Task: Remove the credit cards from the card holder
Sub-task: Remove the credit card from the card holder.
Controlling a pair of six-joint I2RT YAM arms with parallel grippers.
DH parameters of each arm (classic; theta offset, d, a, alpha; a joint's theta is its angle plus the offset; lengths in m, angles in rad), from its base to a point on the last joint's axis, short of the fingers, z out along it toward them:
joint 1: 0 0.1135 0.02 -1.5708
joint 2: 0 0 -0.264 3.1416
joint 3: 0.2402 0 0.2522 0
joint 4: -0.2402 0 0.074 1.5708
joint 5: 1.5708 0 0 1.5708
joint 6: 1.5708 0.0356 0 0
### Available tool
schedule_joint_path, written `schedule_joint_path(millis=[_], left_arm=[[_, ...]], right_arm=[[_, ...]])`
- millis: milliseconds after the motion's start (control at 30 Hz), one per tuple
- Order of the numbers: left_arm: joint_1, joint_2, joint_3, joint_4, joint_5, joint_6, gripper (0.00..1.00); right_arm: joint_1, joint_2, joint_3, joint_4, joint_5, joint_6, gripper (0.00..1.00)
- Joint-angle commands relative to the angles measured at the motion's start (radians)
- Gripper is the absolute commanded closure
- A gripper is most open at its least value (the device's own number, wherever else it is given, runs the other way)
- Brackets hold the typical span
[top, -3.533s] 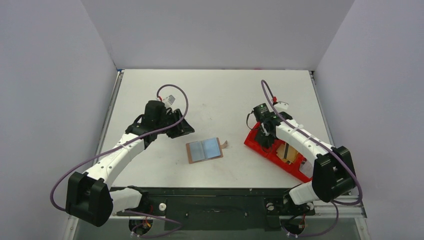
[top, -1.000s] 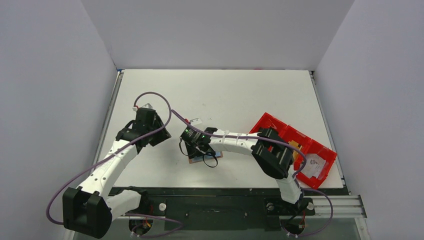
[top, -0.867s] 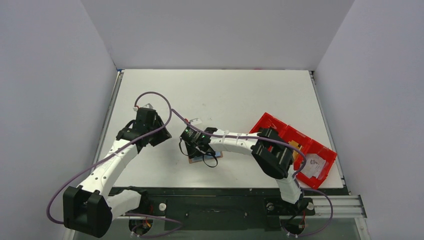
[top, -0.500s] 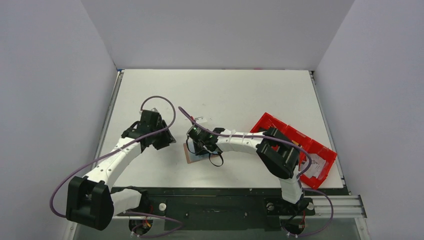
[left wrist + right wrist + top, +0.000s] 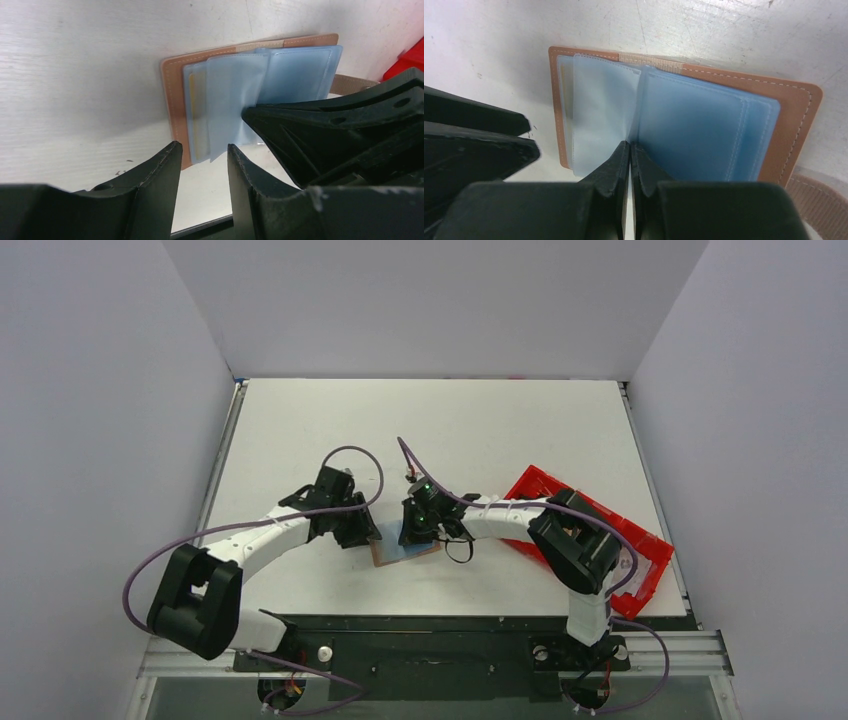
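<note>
Touching the card holder [image 5: 704, 125], the right pincer [image 5: 629, 145] is closed (left pincer [image 5: 203, 147] gapes nearby).

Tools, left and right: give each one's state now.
Left tool: open, holding nothing, beside the card holder.
Right tool: shut against the card holder; any grip cannot be told.

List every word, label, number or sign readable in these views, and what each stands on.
None can be read.
card holder: plain leather and blue sleeves, no print visible.
yellowish card in a sleeve: no legible text.
red tray: contents too small to read.
</note>
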Motion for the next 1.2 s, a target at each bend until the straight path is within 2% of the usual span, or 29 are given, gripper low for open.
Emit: schedule_joint_path(millis=[0,433,567,733,900,1167], left_arm=[[-0.037,0.045,0.006,0.111,0.028,-0.036,0.64],[-0.078,0.146,0.010,0.183,0.033,-0.042,0.64],[-0.081,0.170,0.015,0.187,0.030,-0.042,0.68],[-0.089,0.188,0.016,0.198,0.034,-0.042,0.79],[-0.103,0.187,0.040,0.167,0.008,-0.028,0.83],[-0.138,0.142,0.091,0.069,-0.070,-0.004,0.83]], right_arm=[[-0.007,0.050,-0.066,-0.002,-0.036,-0.001,1.00],[-0.039,0.059,-0.114,0.059,-0.081,0.024,1.00],[-0.043,0.060,-0.113,0.059,-0.082,0.024,1.00],[-0.043,0.059,-0.109,0.057,-0.082,0.022,1.00],[-0.043,0.061,-0.105,0.055,-0.084,0.022,1.00],[-0.044,0.060,-0.100,0.052,-0.082,0.024,1.00]])
